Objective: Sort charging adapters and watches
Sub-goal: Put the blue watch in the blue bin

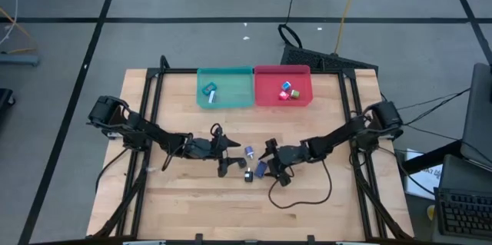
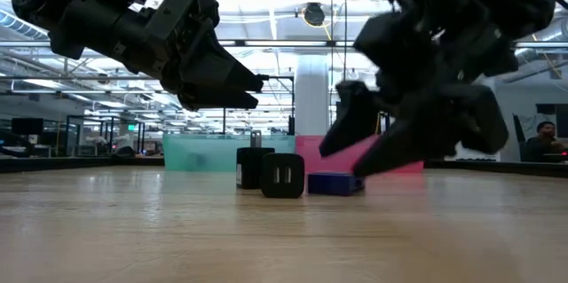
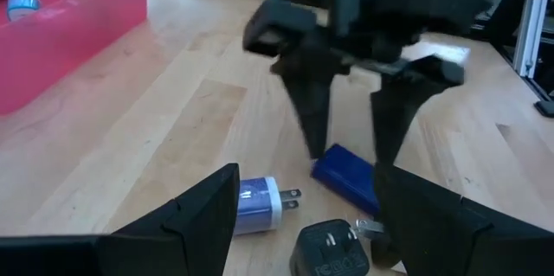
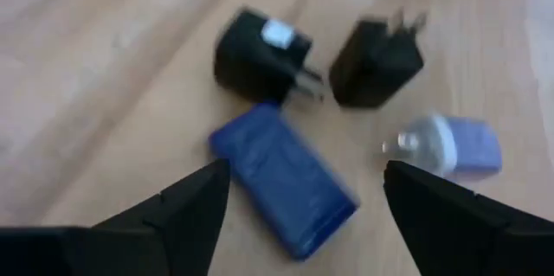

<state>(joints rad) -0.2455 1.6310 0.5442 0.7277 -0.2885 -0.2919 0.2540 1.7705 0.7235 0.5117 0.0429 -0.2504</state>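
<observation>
On the wood table's middle lie a dark blue flat watch (image 4: 286, 181), two black adapters (image 4: 260, 55) (image 4: 376, 60) and a light blue and white adapter (image 4: 454, 146). My right gripper (image 3: 351, 150) stands open, slanting down over the watch, one finger on either side of it; no touch shows. My left gripper (image 3: 307, 215) is open too, a little above the table, facing the same group from the table's left. The teal tray (image 1: 225, 100) holds a teal watch (image 1: 209, 90). The pink tray (image 1: 265, 95) holds several coloured adapters (image 1: 288, 90).
Both trays stand side by side at the table's far edge. A black cable (image 1: 307, 195) loops on the table near the right arm. Bare wood lies toward the near edge. Black frame rails run along the table's left and right sides.
</observation>
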